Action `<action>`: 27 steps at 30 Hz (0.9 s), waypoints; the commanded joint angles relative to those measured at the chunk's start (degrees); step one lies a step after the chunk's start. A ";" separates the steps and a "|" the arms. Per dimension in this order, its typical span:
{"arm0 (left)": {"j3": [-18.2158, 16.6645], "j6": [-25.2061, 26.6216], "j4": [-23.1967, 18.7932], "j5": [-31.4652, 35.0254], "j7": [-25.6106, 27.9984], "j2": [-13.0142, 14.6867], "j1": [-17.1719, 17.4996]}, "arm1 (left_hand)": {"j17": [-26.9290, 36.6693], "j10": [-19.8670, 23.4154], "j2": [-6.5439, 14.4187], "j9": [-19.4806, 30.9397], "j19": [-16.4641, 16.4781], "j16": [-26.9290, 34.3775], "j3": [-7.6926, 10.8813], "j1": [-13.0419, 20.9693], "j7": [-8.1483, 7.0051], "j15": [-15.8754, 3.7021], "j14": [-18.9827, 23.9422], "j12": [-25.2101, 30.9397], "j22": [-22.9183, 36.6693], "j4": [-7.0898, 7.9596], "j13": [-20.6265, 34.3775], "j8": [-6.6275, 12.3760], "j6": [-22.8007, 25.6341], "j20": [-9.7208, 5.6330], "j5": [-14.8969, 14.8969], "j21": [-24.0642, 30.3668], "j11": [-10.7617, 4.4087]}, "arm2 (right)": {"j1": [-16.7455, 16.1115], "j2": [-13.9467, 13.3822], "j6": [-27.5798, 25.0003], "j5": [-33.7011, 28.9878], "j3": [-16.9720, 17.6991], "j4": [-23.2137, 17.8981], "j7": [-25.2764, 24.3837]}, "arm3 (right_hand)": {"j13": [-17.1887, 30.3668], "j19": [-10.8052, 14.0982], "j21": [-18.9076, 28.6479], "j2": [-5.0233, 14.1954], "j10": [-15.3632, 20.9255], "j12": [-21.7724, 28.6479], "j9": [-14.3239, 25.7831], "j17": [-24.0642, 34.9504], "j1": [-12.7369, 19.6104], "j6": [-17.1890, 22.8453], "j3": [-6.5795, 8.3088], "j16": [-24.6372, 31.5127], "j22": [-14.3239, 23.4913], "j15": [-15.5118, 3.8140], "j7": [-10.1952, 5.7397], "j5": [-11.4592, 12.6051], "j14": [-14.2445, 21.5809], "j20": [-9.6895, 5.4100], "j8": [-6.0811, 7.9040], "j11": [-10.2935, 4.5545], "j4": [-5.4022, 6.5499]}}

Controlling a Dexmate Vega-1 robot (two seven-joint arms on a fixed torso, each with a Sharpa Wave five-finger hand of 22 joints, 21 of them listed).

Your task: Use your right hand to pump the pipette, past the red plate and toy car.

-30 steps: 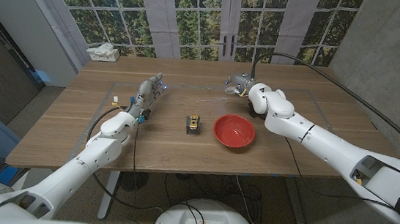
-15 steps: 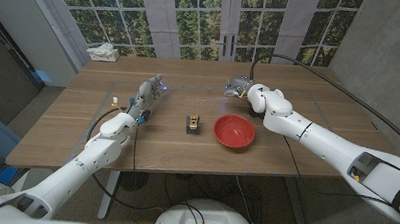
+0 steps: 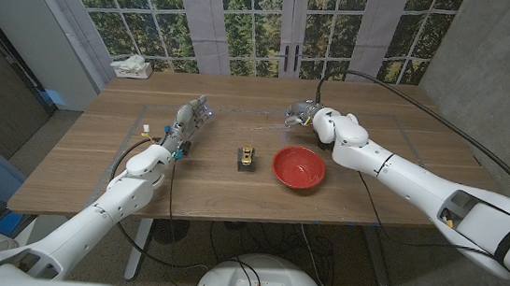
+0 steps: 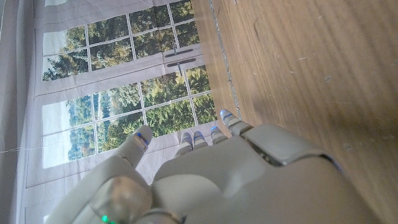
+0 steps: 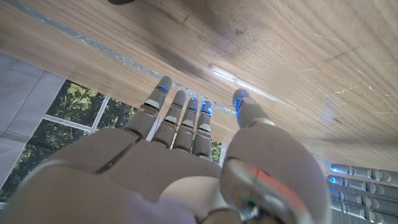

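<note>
1. Fingers [image 5: 180, 115] of the right hand [image 3: 301, 111] are stretched out side by side, the thumb set a little apart, holding nothing — in the right wrist view they hang over the counter [image 3: 204, 180] with bare wood showing past their tips.
2. Just beyond those fingertips lies the pipette [image 5: 252, 93], a thin clear tube flat on the wood; the thumb tip is close beside it, though whether it touches cannot be told.
3. Seen from the head view, the right hand sits at the far side of the counter, past the red plate [image 3: 298, 167], and the pipette itself is too faint there to make out.
4. Nearer than the right fingers, on the robot's side of them, the red plate rests on the wood, and the toy car [image 3: 247, 156] — yellow on a dark base — stands just beside the plate, towards the left hand.
5. Left hand [image 3: 187, 121] stands apart from all of these, its fingers [image 4: 202, 137] straight and together, gripping nothing; the left wrist view shows it on its edge, alongside the wood.
6. Near the left hand's wrist a small pale object [image 3: 146, 129] sits on the counter, too small to identify.
7. Far beyond the left fingertips, at the counter's back corner, lies a white crumpled item [image 3: 132, 65].
8. Windows [image 3: 248, 16] with trees behind them stand beyond both sets of fingers.
</note>
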 commanded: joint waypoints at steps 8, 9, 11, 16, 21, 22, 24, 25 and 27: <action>-0.37 0.36 -0.76 -0.02 0.35 0.64 0.47 | 0.25 0.31 3.99 0.26 0.45 0.05 0.11 -0.10 -0.23 -5.02 -0.13 0.16 0.25 -0.33 0.27 0.09 0.28 -4.94 0.20 0.19 -0.18 | 2.24 2.45 0.66 0.36 -2.77 5.35 -1.19 | 0.37 0.45 0.39 0.29 1.02 0.44 0.12 0.41 1.56 1.32 -0.28 0.76 0.32 -3.36 -0.32 0.00 0.42 -0.33 -0.05 -0.45 -0.22; -0.41 0.35 -0.80 -0.07 0.35 0.65 0.50 | 0.25 0.31 3.98 0.26 0.46 0.05 0.11 -0.11 -0.26 -5.04 -0.14 0.15 0.25 -0.34 0.27 0.10 0.31 -4.92 0.20 0.19 -0.19 | 2.23 2.46 0.77 0.07 -2.96 5.42 -1.72 | 0.38 0.45 0.39 0.34 1.10 0.46 0.12 0.45 1.71 1.35 -0.29 0.80 0.32 -3.47 -0.34 0.00 0.44 -0.35 -0.06 -0.43 -0.26; -0.45 0.34 -0.91 -0.03 0.45 0.71 0.56 | 0.26 0.29 3.95 0.26 0.46 0.03 0.09 -0.15 -0.24 -5.05 -0.19 0.14 0.25 -0.33 0.27 0.09 0.29 -4.95 0.19 0.18 -0.20 | 2.21 2.59 0.83 -0.51 -3.28 5.64 -2.81 | 0.41 0.76 0.51 0.45 1.78 0.68 0.12 0.54 2.43 2.05 -0.27 0.99 0.32 -3.57 -0.51 0.03 0.67 -0.29 0.13 -0.66 -0.51; -0.56 0.44 -1.25 0.07 0.79 0.89 0.79 | 0.28 0.26 3.90 0.26 0.50 0.06 0.05 -0.21 -0.25 -5.02 -0.14 0.12 0.25 -0.33 0.27 0.08 0.29 -4.94 0.17 0.19 -0.20 | 2.54 2.85 1.45 -0.85 -3.73 6.49 -3.61 | 0.46 1.61 0.82 0.02 3.25 1.14 0.11 0.57 4.47 3.23 -0.22 1.38 0.30 -4.10 -0.63 0.10 1.40 -0.53 0.38 -0.65 -1.24; -0.62 0.57 -1.37 -0.03 0.83 0.98 0.90 | 0.28 0.30 3.90 0.26 0.50 0.05 0.03 -0.24 -0.23 -4.98 -0.13 0.12 0.25 -0.38 0.27 0.08 0.30 -4.91 0.16 0.18 -0.22 | 2.54 3.08 2.78 -0.36 -3.78 7.60 -4.74 | 0.54 2.51 1.12 -2.02 5.25 1.74 0.08 0.54 5.95 5.80 -1.34 1.77 0.26 -3.80 -0.24 -0.42 2.19 0.03 0.98 -0.02 -1.06; -0.63 0.57 -1.35 -0.05 0.87 0.94 0.91 | 0.27 0.29 3.92 0.26 0.51 0.05 0.04 -0.23 -0.23 -4.98 -0.13 0.11 0.25 -0.39 0.27 0.08 0.31 -4.87 0.16 0.19 -0.22 | 2.44 3.06 3.14 -0.33 -3.76 7.76 -5.29 | 0.55 2.71 1.19 -2.48 5.69 1.87 0.07 0.52 6.09 6.08 -1.62 1.87 0.26 -3.77 -0.18 -0.61 2.44 0.16 1.01 0.03 -1.04; -0.63 0.59 -1.32 -0.11 0.81 0.93 0.91 | 0.27 0.33 3.96 0.26 0.51 0.05 0.04 -0.23 -0.22 -4.99 -0.12 0.13 0.25 -0.40 0.26 0.07 0.30 -4.86 0.16 0.19 -0.21 | 2.53 3.20 2.96 -0.83 -4.10 8.03 -5.48 | 0.56 3.38 1.41 -3.28 6.61 2.12 0.05 0.41 6.83 7.31 -2.09 2.11 0.25 -3.93 -0.10 -1.06 3.12 0.33 1.28 -0.18 -1.03; -0.63 0.62 -1.36 -0.07 0.94 0.92 0.94 | 0.27 0.32 3.98 0.26 0.52 0.05 0.05 -0.23 -0.21 -4.98 -0.11 0.12 0.25 -0.41 0.26 0.07 0.30 -4.85 0.15 0.18 -0.16 | 2.51 3.20 3.14 -0.96 -4.20 8.19 -5.80 | 0.56 3.67 1.49 -3.84 7.34 2.32 0.04 0.31 7.62 8.17 -2.34 2.28 0.24 -4.17 -0.31 -1.40 3.63 0.42 1.45 -0.27 -1.13; -0.58 0.71 -1.38 -0.01 0.83 1.04 0.93 | 0.27 0.36 4.00 0.26 0.53 0.06 0.05 -0.24 -0.21 -4.97 -0.10 0.14 0.25 -0.41 0.26 0.08 0.32 -4.86 0.15 0.19 -0.14 | 2.55 3.34 3.46 -0.60 -4.11 8.53 -5.74 | 0.57 3.91 1.56 -4.15 7.95 2.50 0.03 0.20 8.23 8.49 -2.48 2.39 0.24 -4.08 -0.40 -1.62 4.00 0.49 1.44 -0.31 -1.14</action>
